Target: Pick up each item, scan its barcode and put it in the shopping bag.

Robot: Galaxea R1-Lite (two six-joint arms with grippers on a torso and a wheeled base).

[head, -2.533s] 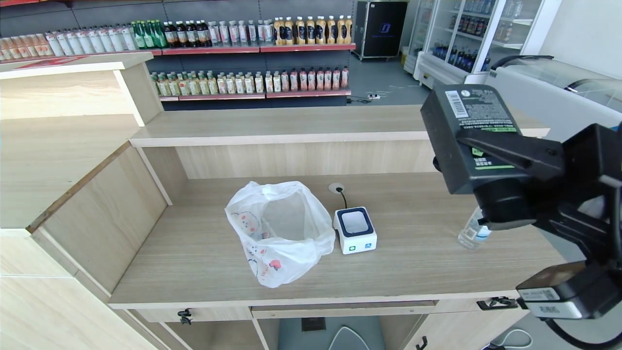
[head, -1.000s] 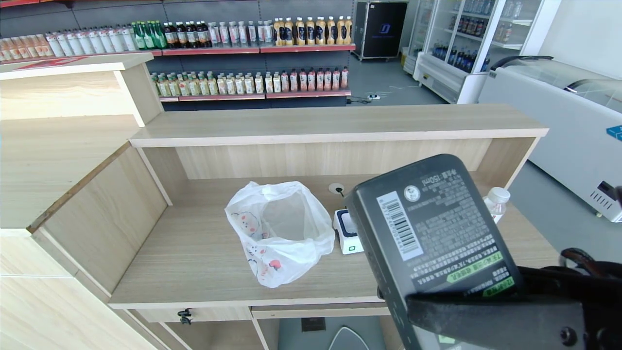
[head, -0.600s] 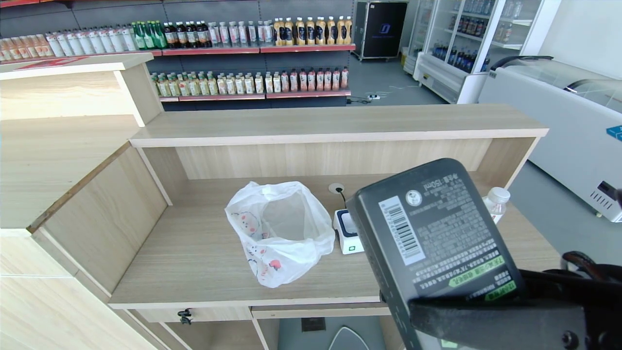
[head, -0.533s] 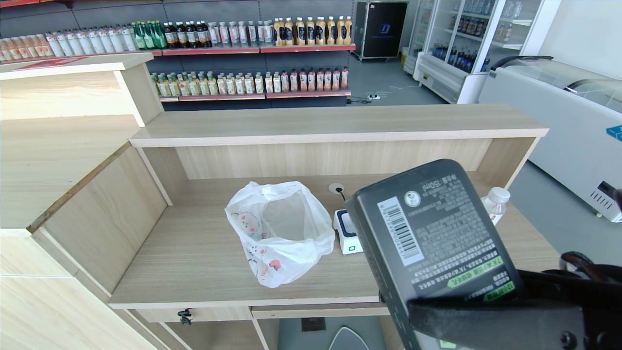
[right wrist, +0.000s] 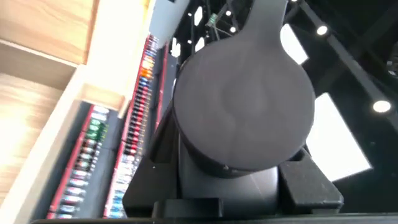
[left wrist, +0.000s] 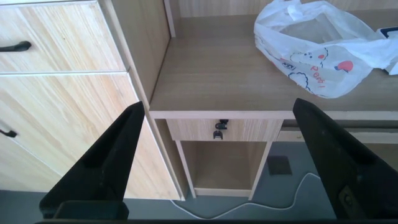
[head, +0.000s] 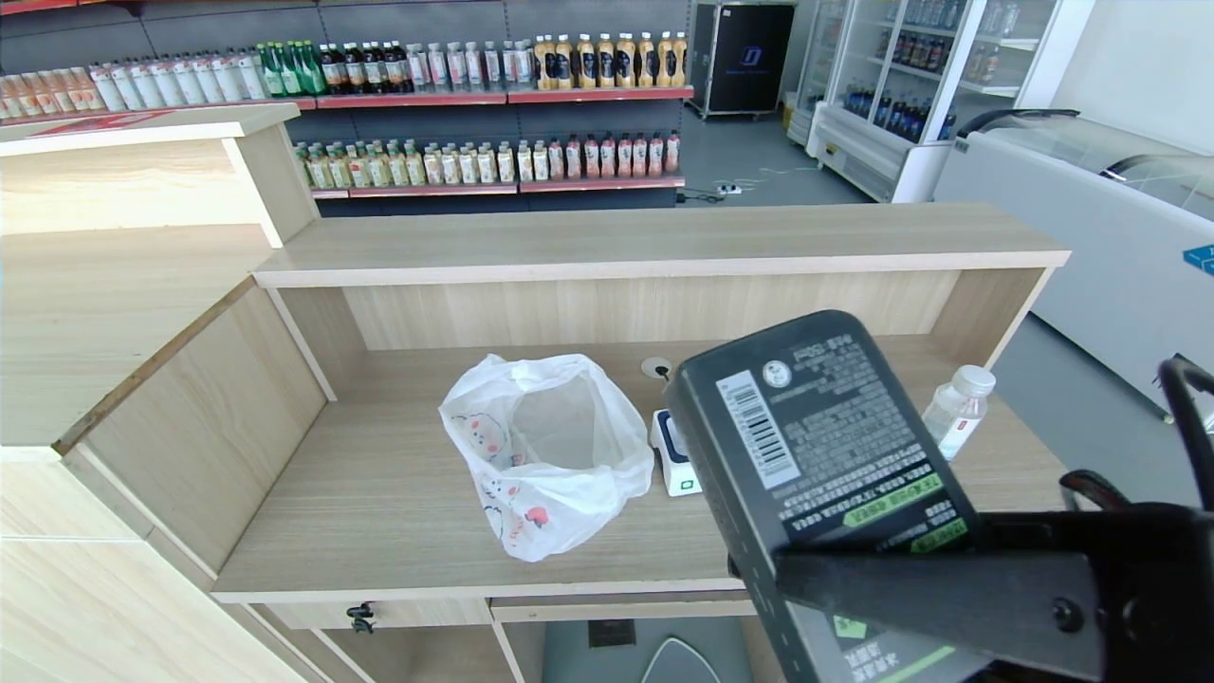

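A black flat bottle [head: 825,455] with a white barcode label on its upturned side hangs close to the head camera, above the counter's right front. My right gripper [head: 816,607] is shut on its lower part, one black finger lying across it. In the right wrist view the bottle's round dark end [right wrist: 242,118] sits between the fingers. The white shopping bag [head: 545,446] stands open mid-counter. The white scanner [head: 675,460] is right of the bag, partly hidden by the bottle. My left gripper [left wrist: 217,162] hangs open before the counter's front edge, with the bag [left wrist: 323,46] beyond it.
A clear water bottle [head: 958,410] with a white cap stands at the counter's right end. The wooden counter [head: 398,512] has a raised back shelf and a left side wall. Drawers [left wrist: 56,124] lie under its left front. Shelves of drinks fill the room behind.
My right arm brought the black bottle from the upper right down towards the middle, nearer the camera. In the last half second it shifted slightly left and turned a little.
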